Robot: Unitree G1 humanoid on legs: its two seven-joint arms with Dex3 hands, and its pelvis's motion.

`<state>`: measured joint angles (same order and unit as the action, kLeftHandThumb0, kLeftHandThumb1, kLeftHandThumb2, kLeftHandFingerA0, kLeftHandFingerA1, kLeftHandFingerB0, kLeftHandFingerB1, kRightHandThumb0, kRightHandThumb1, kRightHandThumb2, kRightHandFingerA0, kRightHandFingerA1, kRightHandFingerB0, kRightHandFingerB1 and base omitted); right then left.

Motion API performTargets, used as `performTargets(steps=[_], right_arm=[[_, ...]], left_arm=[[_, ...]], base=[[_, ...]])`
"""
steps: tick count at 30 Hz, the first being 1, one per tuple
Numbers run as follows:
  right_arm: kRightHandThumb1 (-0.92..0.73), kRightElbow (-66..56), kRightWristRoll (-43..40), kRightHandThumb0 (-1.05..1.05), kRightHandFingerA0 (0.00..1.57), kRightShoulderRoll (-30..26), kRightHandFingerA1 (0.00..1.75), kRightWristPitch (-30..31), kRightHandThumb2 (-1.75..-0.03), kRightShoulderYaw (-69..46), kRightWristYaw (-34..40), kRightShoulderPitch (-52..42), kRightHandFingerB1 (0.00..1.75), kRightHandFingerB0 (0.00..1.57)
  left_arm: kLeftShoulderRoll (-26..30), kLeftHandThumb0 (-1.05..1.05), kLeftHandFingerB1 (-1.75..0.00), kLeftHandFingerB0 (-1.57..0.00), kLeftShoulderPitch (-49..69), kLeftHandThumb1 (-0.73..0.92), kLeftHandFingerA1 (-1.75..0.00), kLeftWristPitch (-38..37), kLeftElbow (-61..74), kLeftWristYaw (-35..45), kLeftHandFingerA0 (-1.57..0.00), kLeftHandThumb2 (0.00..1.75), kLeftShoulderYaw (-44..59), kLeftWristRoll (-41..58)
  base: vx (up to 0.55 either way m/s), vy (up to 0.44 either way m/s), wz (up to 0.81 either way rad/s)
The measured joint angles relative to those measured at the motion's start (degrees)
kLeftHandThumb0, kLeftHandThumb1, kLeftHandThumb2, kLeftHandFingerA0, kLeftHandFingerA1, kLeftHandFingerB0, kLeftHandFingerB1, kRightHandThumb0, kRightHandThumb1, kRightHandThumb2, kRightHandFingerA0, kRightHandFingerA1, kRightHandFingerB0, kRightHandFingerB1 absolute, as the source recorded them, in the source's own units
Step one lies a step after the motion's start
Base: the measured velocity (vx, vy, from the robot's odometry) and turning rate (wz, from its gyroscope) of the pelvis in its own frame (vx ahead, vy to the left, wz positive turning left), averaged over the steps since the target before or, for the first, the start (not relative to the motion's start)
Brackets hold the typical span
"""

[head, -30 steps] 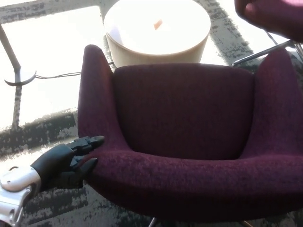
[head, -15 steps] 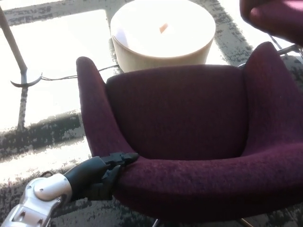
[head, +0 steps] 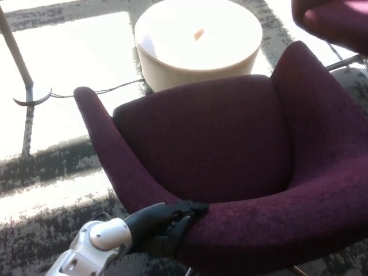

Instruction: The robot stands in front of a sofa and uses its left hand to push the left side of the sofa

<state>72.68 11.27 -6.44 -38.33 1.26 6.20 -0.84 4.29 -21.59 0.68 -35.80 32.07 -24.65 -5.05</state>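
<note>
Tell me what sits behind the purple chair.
Behind the purple chair stands a round cream table, its lower part hidden by the seat. A cable runs on the floor beside it.

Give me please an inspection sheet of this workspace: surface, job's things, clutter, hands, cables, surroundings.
Surface: grey patterned carpet, partly in bright sunlight.
Job's things: dark purple sofa, turned at an angle in the picture.
Clutter: nothing seen.
Hands: left hand pressed against the sofa's front left edge; right hand not in view.
Cables: thin dark cable on the floor behind the sofa.
Surroundings: round cream table, a stand's pole and base, second purple seat at upper right.
</note>
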Motion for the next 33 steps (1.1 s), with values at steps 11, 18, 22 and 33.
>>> performTargets(steps=[11, 18, 22, 33], right_arm=[[-0.73, -0.1, -0.2, -0.69, 0.5, 0.0, 0.55, -0.1, -1.02, -0.2, 0.0, 0.7, 0.53, 0.44], [-0.91, -0.4, 0.2, -0.63, 0.57, 0.0, 0.43, -0.5, -0.68, 0.6, 0.6, 0.9, 0.39, 0.47], [-0.89, -0.5, 0.2, -0.52, 0.68, 0.0, 0.46, -0.7, -0.67, 0.6, 0.7, 0.9, 0.44, 0.66], [-0.86, -0.9, 4.3, -0.56, 0.57, -1.4, 0.39, -0.5, -0.68, 6.2, 6.1, 1.2, 0.41, 0.64]], left_arm=[[-8.2, -0.95, -0.07, 0.0, -2.3, 0.82, -0.11, 4.6, 1.4, -0.9, 0.0, 1.27, -6.7, -2.9], [-11.9, -1.05, 0.0, 0.0, -3.3, 0.87, -0.08, 9.5, 5.0, -1.8, 0.0, 1.28, -10.8, -5.0], [-12.7, -1.05, 0.0, 0.0, -3.4, 0.88, -0.06, 11.2, 6.0, -1.8, 0.0, 1.27, -11.3, -5.3], [-15.3, -1.01, -0.02, 0.0, -6.8, 0.86, -0.06, 12.1, 2.7, -1.6, 0.0, 1.28, -14.5, -6.4]], base=[[0.0, 0.0, 0.0], [0.0, 0.0, 0.0], [0.0, 0.0, 0.0], [0.0, 0.0, 0.0]])
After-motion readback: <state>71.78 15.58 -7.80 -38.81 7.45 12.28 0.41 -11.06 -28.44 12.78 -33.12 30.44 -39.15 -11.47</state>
